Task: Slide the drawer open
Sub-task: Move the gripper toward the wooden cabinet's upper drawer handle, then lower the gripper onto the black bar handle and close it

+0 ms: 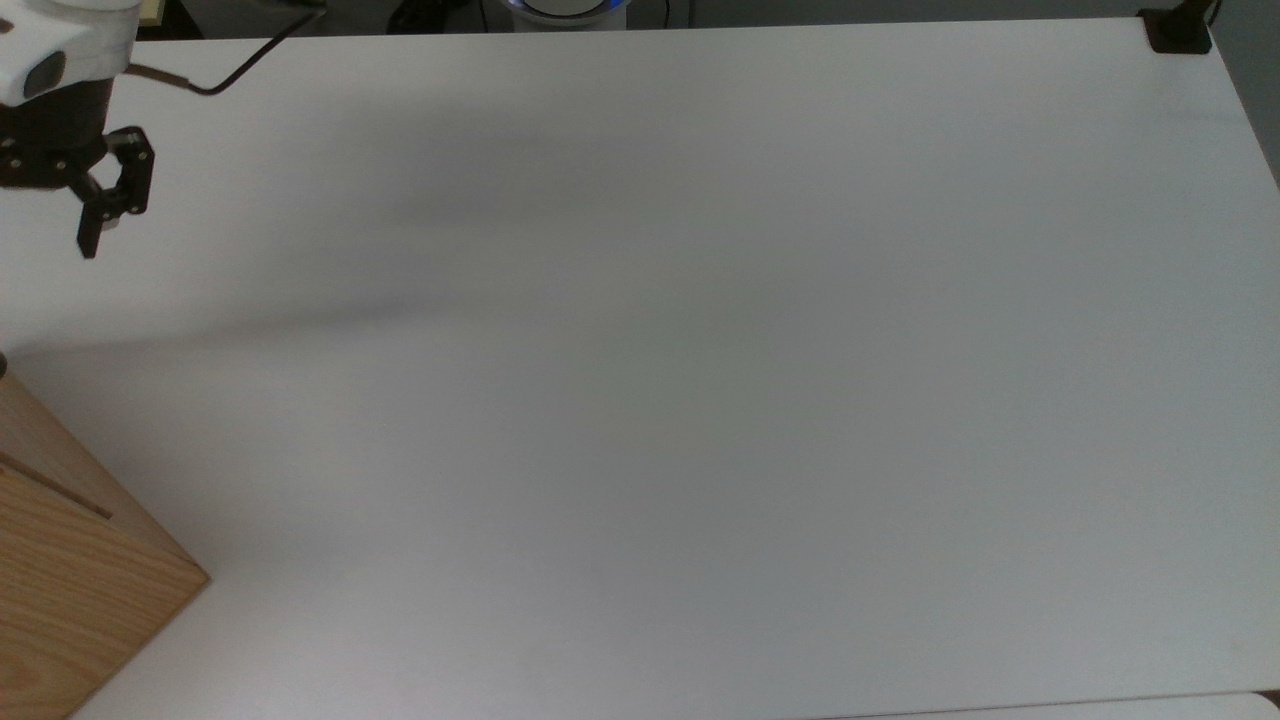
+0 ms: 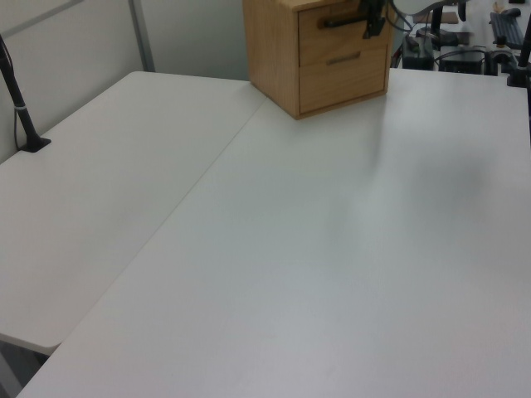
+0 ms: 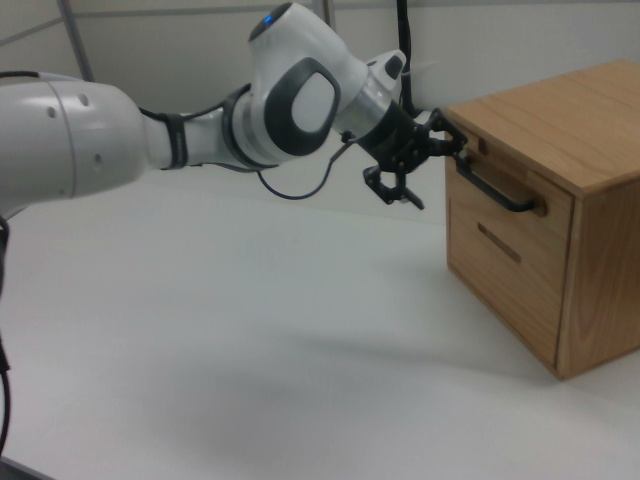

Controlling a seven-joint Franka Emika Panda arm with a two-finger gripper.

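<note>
Right view: the gripper [image 3: 437, 160] sits at the far end of the dark bar handle [image 3: 497, 192] on the drawer [image 3: 497, 178] — the upper of 2 fronts in the wooden cabinet [image 3: 545, 205]. Its jaws are spread wide, 1 finger pointing down toward the bench [image 3: 250, 330] and the other up by the cabinet's top edge; whether either finger touches the handle cannot be told. The drawer front lies flush with the cabinet face, so it is shut. The white arm [image 3: 180, 120] reaches in from the right view's left.

In the left view the cabinet [image 2: 282, 58] stands at the far edge of the bench [image 2: 315, 249], with the gripper [image 2: 371, 15] against the right end of the handle [image 2: 342, 21].

In the top view the gripper [image 1: 80, 180] hangs at the left edge, not far from the cabinet at lower left — a strip of white bench [image 1: 700, 350] shows between them.
</note>
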